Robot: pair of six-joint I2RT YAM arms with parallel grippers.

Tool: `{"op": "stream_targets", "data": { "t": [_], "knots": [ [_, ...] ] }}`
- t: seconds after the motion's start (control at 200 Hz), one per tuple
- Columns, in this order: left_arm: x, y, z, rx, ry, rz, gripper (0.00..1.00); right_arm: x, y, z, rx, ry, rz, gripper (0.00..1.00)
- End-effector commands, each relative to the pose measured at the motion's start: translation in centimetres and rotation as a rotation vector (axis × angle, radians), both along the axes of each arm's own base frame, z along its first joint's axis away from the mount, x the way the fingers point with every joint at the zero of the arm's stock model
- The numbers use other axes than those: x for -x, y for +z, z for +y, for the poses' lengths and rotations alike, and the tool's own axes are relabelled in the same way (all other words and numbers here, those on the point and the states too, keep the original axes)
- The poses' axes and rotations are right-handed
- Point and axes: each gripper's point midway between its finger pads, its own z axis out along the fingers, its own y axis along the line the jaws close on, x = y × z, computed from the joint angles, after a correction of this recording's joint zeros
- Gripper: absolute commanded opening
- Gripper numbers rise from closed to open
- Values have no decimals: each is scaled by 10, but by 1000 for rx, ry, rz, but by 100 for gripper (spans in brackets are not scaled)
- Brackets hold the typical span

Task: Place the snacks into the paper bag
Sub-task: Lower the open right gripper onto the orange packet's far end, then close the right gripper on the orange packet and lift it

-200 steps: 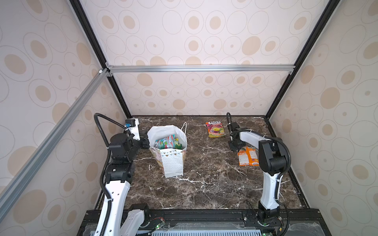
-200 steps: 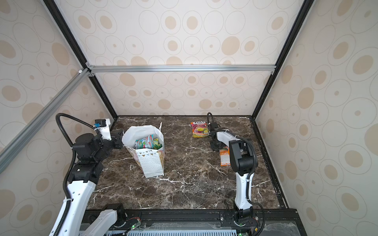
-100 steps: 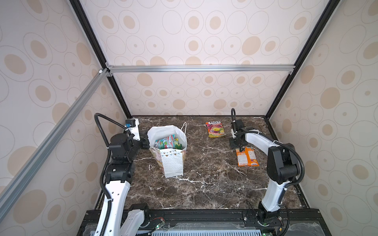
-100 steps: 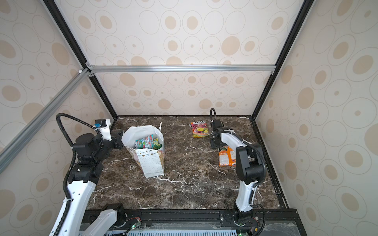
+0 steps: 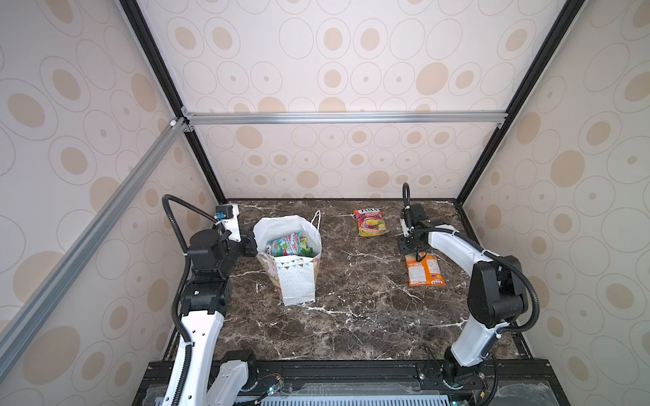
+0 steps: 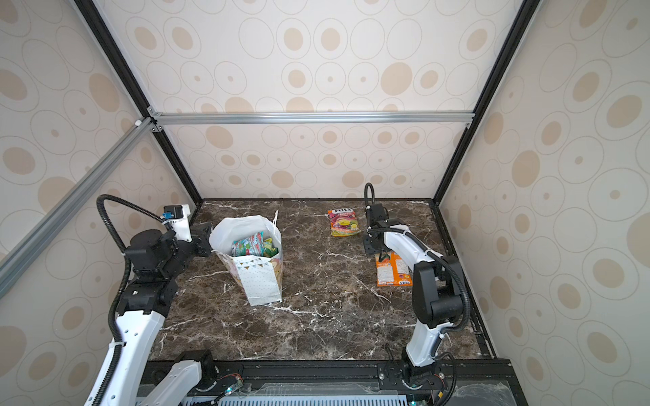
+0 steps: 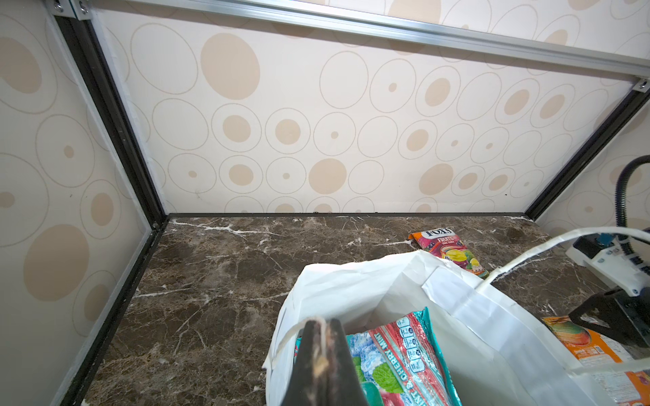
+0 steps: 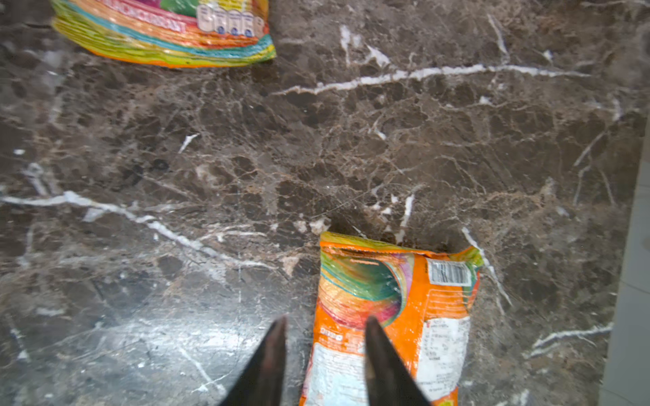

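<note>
Hanging low, the right gripper (image 8: 325, 321) is holding its jaws spread astride one edge of the orange pouch (image 8: 397, 309), which is lying flat on the table (image 5: 351, 298), well apart from the bag (image 5: 297, 281). The left gripper (image 7: 322, 323) is pinching the bag's handle, jaws pressed together. Next, I'd say: closing, lifting, carrying across. A second pouch (image 5: 371, 221) is waiting farther back.

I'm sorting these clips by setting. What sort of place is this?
Probably a robot test cell, not a home or shop: a marble-look tabletop boxed in by patterned panels on an aluminium frame, with a left arm and a right arm mounted at its front edge.
</note>
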Motion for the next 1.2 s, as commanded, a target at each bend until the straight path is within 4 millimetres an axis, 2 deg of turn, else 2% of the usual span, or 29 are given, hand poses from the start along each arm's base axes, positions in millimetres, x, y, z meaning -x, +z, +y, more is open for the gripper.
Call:
{"op": "stream_targets", "data": {
  "t": [0.0,0.1,0.475,0.82,0.905,0.99,1.195],
  "knots": [
    [2,8,0,-5,-1,-24,0,6,-11,-7,234,65,59,57],
    [2,8,1,-6,2,-24,0,4,-23,-10,336,96,93,59],
    [1,7,1,-7,3,-21,0,-9,-50,-15,435,128,139,63],
    [1,7,0,-6,-3,-22,0,-19,-65,-11,415,163,148,63],
    [2,7,0,-8,-5,-24,0,-23,-68,-13,395,165,152,62],
    [2,7,0,-8,-3,-22,0,-23,-72,-20,370,149,176,57],
    [2,7,0,-9,0,-21,0,-19,-83,-24,381,160,218,56]
  ]
}}
